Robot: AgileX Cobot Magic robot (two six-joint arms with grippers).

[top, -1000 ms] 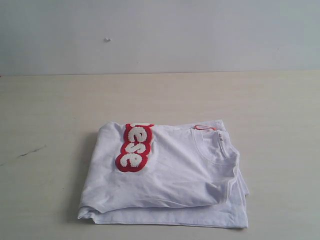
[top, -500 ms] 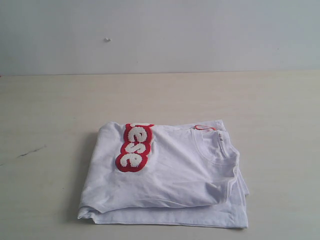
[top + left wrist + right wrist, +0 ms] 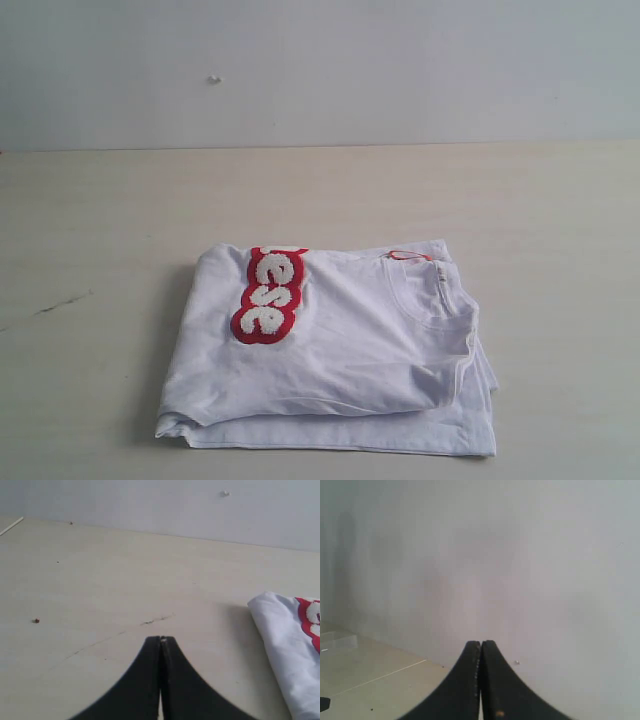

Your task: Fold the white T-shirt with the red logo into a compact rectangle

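The white T-shirt [image 3: 340, 350] lies folded in a rectangle on the pale table [image 3: 100, 220], near its front edge. Part of the red logo [image 3: 268, 295] shows on top, toward the left, and the collar with an orange tag [image 3: 408, 257] is at the right. No gripper appears in the exterior view. In the left wrist view my left gripper [image 3: 161, 640] is shut and empty above bare table, with a corner of the T-shirt [image 3: 285, 640] and the red logo [image 3: 310, 622] off to one side. My right gripper [image 3: 481, 643] is shut and empty, facing the grey wall.
A grey wall [image 3: 320, 70] with a small mark [image 3: 214, 79] rises behind the table. A dark scratch [image 3: 60, 303] crosses the table left of the shirt; the same scratch [image 3: 155, 621] shows in the left wrist view.
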